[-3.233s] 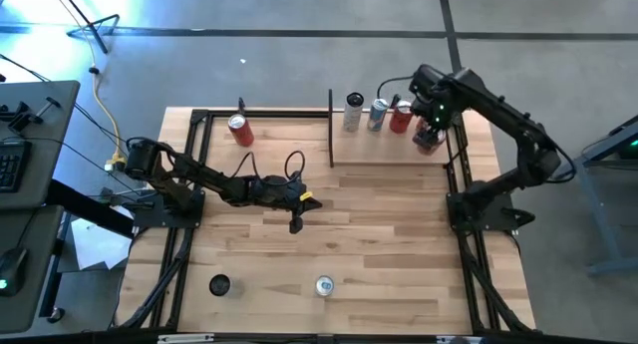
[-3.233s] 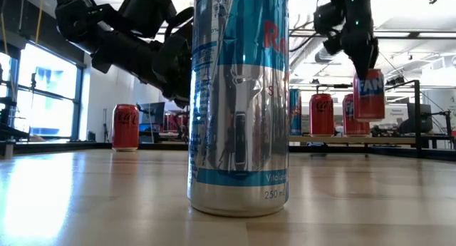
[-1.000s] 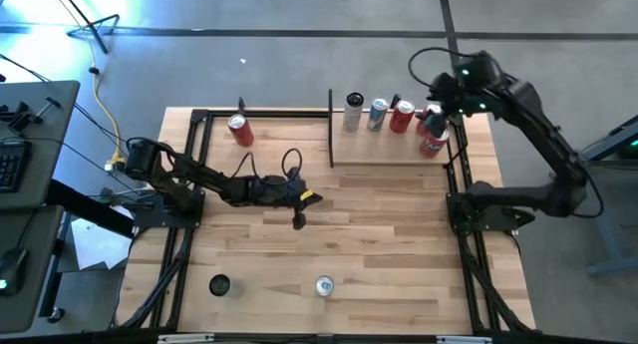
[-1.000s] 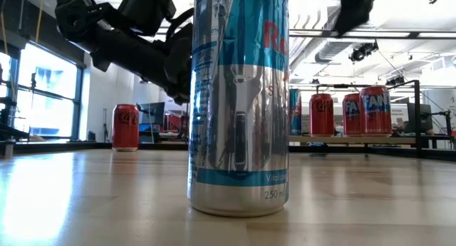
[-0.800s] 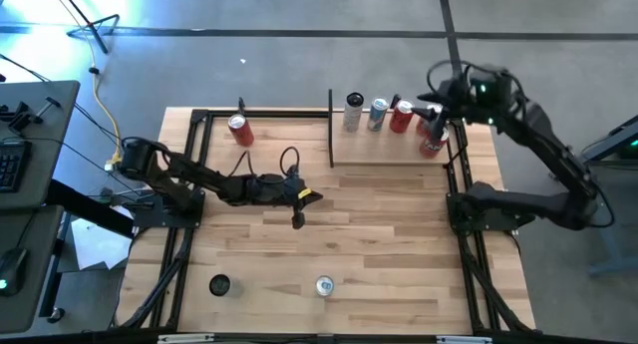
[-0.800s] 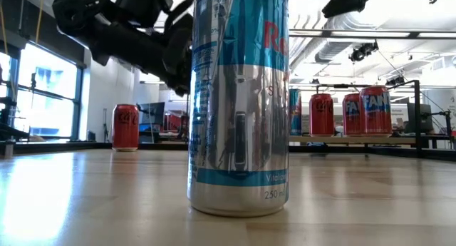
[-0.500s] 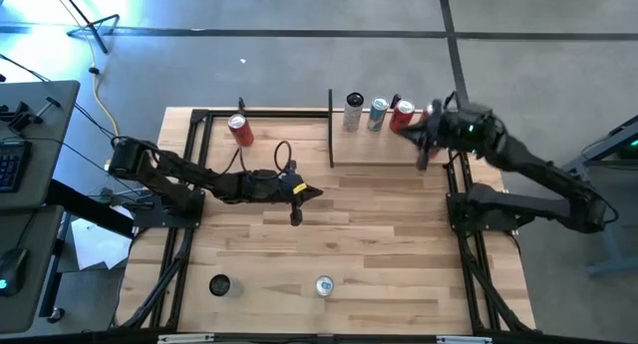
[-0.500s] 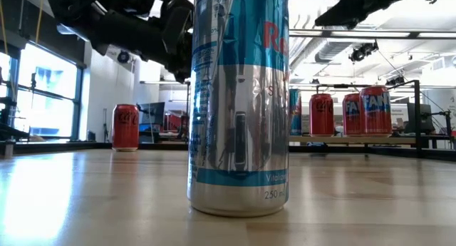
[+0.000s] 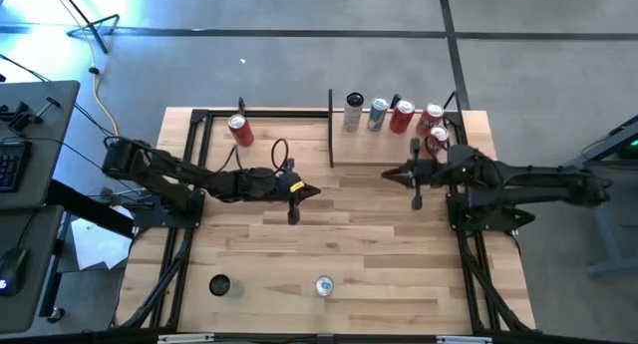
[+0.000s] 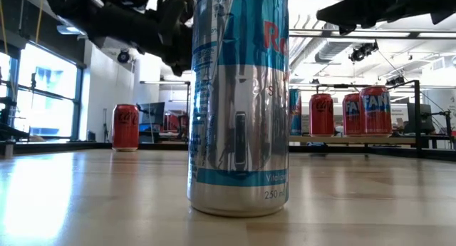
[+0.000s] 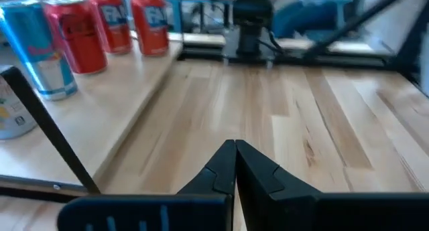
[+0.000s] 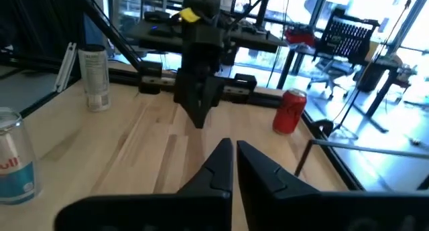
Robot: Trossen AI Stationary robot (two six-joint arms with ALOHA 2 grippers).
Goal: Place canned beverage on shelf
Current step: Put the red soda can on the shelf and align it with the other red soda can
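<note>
The shelf [image 9: 379, 150] is a light-wood board with thin black posts at the table's far right. Several cans stand on their bases along its far edge: a white one [image 9: 353, 113], a blue one [image 9: 377, 112] and three red ones [image 9: 401, 116] [image 9: 429, 120] [image 9: 439, 138]. My right gripper [image 9: 391, 174] is shut and empty. It hangs just off the shelf's near edge and points toward the table's left. My left gripper [image 9: 311, 192] is shut and empty over the table's middle, pointing toward the table's right. The left wrist view shows the shelf [image 11: 114, 104] and its cans on the left.
A red can [image 9: 239, 130] stands at the far left of the table. A dark-topped can [image 9: 219, 284] and a silver-blue can [image 9: 324, 285] stand near the front edge. The silver-blue can [image 10: 239, 103] fills the middle of the low view. Black frame rails run along both table sides.
My right gripper has left the shelf's right end, gone up and toward the near edge and the table's middle, and turned to point left. The red cans stay standing on the shelf. My left arm has risen a little.
</note>
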